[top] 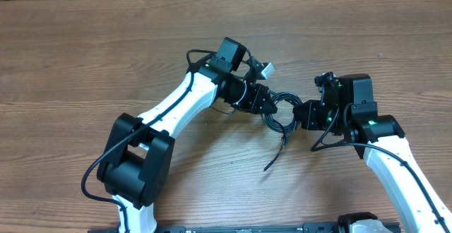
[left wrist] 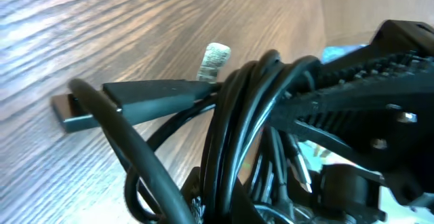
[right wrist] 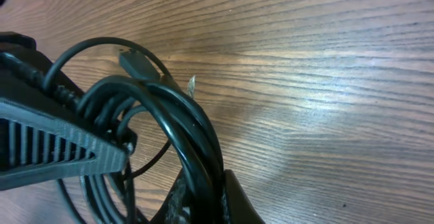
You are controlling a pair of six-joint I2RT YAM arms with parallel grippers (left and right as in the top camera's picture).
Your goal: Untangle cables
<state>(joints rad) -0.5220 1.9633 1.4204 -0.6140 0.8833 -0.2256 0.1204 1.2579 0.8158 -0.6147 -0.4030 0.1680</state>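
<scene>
You have one wooden table (top: 85,56) with two white arms over it. The left arm (top: 176,102) reaches in from the near left corner and the right arm (top: 395,162) from the near right corner. They meet a little right of the worktop's middle. Between them sits one bundle of cables (top: 282,107), thin black cords coiled together in several turns. You cannot count from these views how many separate cords are in it. You have two grippers on it. The left gripper (top: 265,102) is closed onto the bundle's left side, and the right wrist view shows its ribbed finger (right wrist: 61,149) pressed into the loops. The right gripper (top: 302,114) pinches the bundle's right side, and the left wrist view shows its two ribbed fingers (left wrist: 352,68) drawn together around the cords. One loose tail (top: 277,154) runs out of the bundle toward the near edge. One flat black plug (left wrist: 149,91) sticks out of the coil, and just beside it is one small pale ridged end (left wrist: 215,60).
</scene>
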